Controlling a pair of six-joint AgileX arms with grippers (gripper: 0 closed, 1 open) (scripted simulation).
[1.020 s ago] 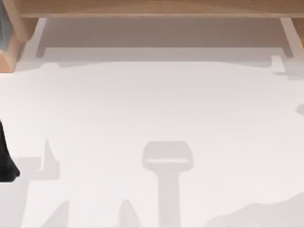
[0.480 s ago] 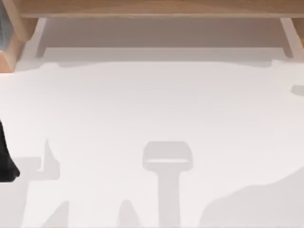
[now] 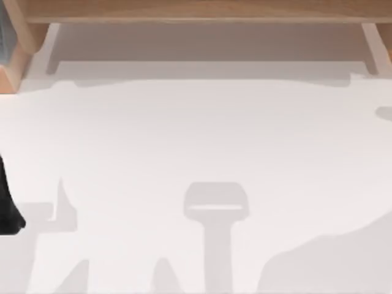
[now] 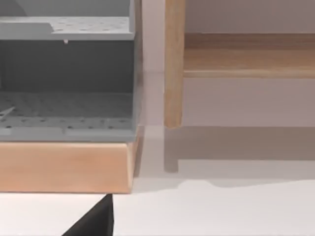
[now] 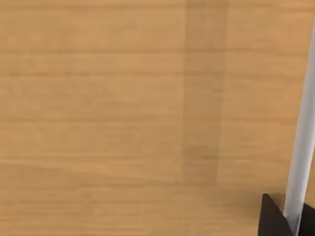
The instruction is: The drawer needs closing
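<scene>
The light wood frame (image 3: 196, 11) stands at the far side of the table. Its shadow lies on the white table, with thin white strips at left (image 3: 44, 52) and right (image 3: 371, 43). A dark part of my left arm (image 3: 7, 205) sits at the table's left edge, and my left gripper (image 4: 93, 222) shows as a black corner facing the frame. In the right wrist view, my right gripper (image 5: 291, 222) is close against a wood face, its dark parts on both sides of a pale bar (image 5: 301, 137).
A grey perforated shelf unit (image 4: 66, 105) on a wood base (image 4: 64, 167) stands left of the frame, beside a wood post (image 4: 173, 64). Arm shadows lie across the white table (image 3: 196, 141), the largest at the near right (image 3: 331, 269).
The arm shadow at the table's near right has grown and spread leftward. The small shadow at the right edge has shifted toward the frame. The left arm has not moved.
</scene>
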